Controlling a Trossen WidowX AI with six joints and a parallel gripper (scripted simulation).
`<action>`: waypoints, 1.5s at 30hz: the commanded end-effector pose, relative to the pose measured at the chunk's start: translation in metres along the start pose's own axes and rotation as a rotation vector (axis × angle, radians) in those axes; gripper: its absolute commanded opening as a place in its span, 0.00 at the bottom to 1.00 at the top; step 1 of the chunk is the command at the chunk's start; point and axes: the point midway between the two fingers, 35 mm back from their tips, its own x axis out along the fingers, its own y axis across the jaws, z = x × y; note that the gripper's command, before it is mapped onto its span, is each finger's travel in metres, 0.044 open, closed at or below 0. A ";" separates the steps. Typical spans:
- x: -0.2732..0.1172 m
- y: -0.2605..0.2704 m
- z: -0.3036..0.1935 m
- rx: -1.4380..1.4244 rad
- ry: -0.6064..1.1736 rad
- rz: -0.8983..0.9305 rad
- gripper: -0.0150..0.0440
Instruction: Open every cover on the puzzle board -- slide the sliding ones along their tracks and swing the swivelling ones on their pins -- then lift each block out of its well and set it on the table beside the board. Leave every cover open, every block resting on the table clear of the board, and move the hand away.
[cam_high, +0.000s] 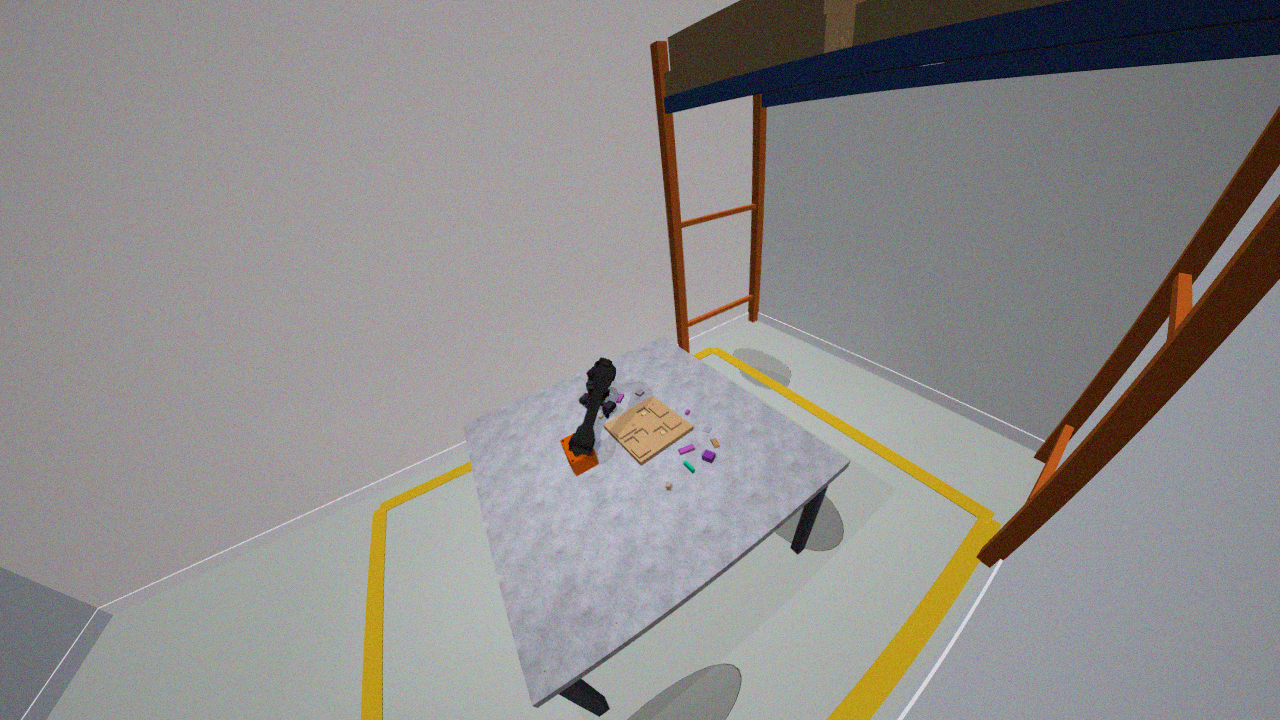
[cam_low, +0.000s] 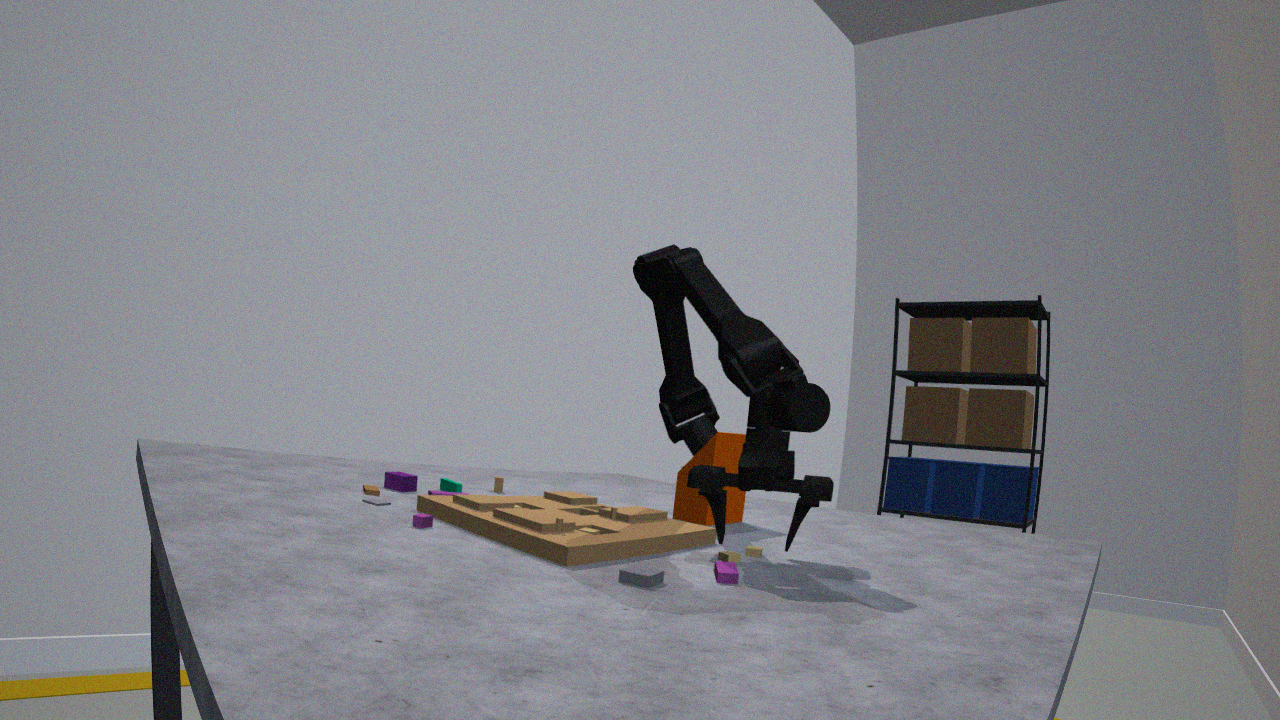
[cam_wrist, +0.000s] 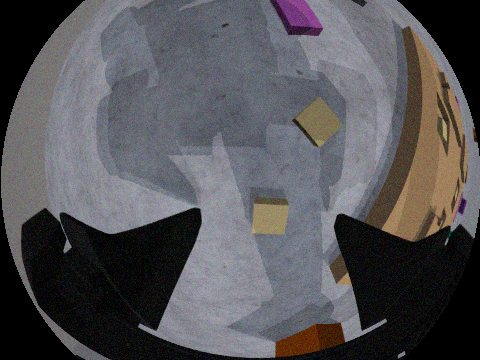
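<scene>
My gripper (cam_low: 755, 546) (cam_wrist: 271, 220) is open, its fingertips low over the table on either side of a small tan block (cam_low: 753, 551) (cam_wrist: 270, 218), which touches neither finger. Another tan block (cam_low: 729, 557) (cam_wrist: 318, 123) lies on the table between it and a magenta block. The wooden puzzle board (cam_high: 677, 430) (cam_low: 626, 548) (cam_wrist: 413, 100) lies beside them, to the right in the wrist view. Raised flat covers (cam_low: 534, 519) (cam_low: 570, 497) sit on its top. Pale patches show in openings; I cannot tell whether they are blocks or well floors. The full travel of the covers is unclear.
The magenta block (cam_high: 619, 397) (cam_low: 725, 574) (cam_wrist: 301, 19) and a grey angled piece (cam_high: 639, 393) (cam_low: 641, 578) lie near the board. Beyond it are a purple block (cam_high: 708, 455) (cam_low: 400, 481), a green piece (cam_high: 689, 466) (cam_low: 450, 485) and other small pieces. The orange arm base (cam_high: 581, 462) (cam_low: 707, 495) stands close by.
</scene>
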 end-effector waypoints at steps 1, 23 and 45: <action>-0.013 0.001 0.003 0.006 -0.004 0.007 1.00; -0.073 0.000 0.000 -0.007 -0.001 0.004 0.96; -0.081 -0.090 0.061 -0.775 -0.029 0.013 0.25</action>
